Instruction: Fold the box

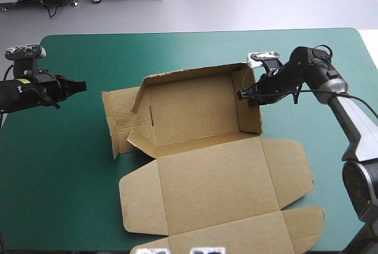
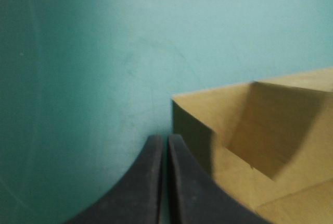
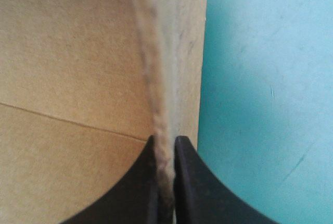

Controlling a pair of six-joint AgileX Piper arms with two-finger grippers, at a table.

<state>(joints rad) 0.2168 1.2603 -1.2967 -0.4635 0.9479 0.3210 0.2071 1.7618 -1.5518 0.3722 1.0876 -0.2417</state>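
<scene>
We see the brown box [image 1: 195, 112] half-raised on the bench [image 1: 71, 165], lid flat. Right jaws pinch its right wall; left jaws hover well clear.

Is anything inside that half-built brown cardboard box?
Nothing visible: the brown cardboard box shows only its bare floor. Whatever lies beneath that floor is covered. The black-fingered right gripper pinches its right wall.
</scene>
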